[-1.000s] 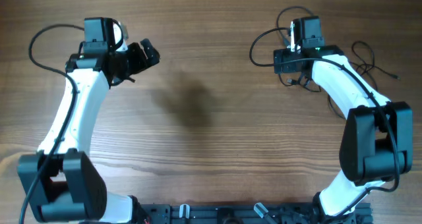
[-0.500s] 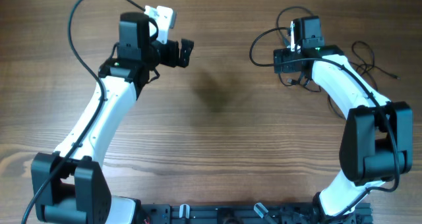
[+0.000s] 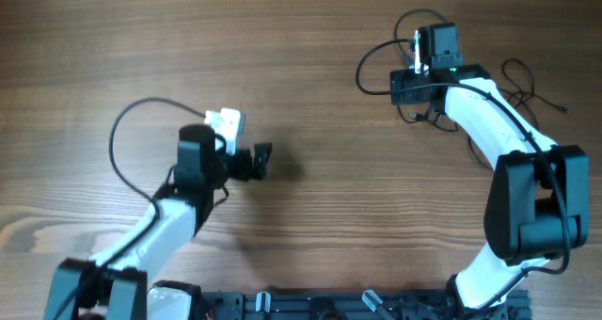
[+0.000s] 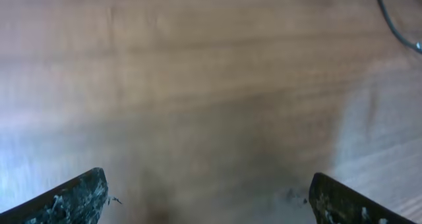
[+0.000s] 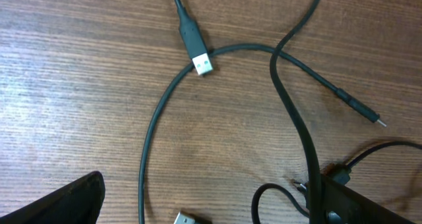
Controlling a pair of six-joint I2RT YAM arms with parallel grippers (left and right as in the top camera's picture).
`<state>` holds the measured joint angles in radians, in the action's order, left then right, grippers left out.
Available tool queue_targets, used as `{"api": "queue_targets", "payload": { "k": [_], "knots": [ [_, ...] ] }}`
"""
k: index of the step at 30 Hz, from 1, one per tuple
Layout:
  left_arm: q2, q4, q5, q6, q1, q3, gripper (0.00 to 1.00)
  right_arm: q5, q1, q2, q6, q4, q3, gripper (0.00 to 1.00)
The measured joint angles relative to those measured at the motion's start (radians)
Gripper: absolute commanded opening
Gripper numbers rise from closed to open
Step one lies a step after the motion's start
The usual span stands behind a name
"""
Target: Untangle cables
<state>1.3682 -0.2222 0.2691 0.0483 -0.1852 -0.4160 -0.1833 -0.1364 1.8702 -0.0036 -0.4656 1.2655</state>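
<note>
The cables (image 5: pixel 151 135) lie loosely crossed on the wooden counter (image 5: pixel 66 85), toward its far right side, directly beneath the right claw (image 5: pixel 211 184), whose jaws are spread wide and grip nothing. One USB plug (image 5: pixel 196 47) points down the frame toward that claw, its length nearly vertical there. The left claw (image 4: pixel 208 184), equally wide and empty, hovers over the counter well apart from them.

Two arms (image 3: pixel 155 224) (image 3: pixel 484 108), several cables (image 5: pixel 191 36)

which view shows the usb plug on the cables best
Right wrist: the usb plug is close and sharp, metal tip clear. Overhead shows the cables only as thin lines; left wrist shows no plug.
</note>
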Motion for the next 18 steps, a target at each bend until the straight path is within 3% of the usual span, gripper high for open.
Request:
{"api": "queue_targets", "payload": {
  "k": [5,8,12,16,18],
  "knots": [
    [-0.169,-0.183,-0.019,0.109,0.000,0.270,1.00,0.000,0.000,0.000,0.000,0.000,0.000,1.00],
    [-0.261,-0.213,-0.045,0.161,0.000,0.382,1.00,0.000,0.000,0.000,0.000,0.000,0.000,1.00],
    [-0.426,-0.038,-0.085,0.187,0.000,0.406,1.00,0.000,0.000,0.000,0.000,-0.001,0.000,1.00],
    [-0.739,0.283,-0.135,0.195,0.000,0.409,1.00,0.000,0.000,0.000,0.000,0.000,0.000,1.00],
    [-0.874,0.286,-0.161,0.197,0.000,0.407,1.00,0.000,0.000,0.000,0.000,0.000,0.000,1.00]
  ]
}}
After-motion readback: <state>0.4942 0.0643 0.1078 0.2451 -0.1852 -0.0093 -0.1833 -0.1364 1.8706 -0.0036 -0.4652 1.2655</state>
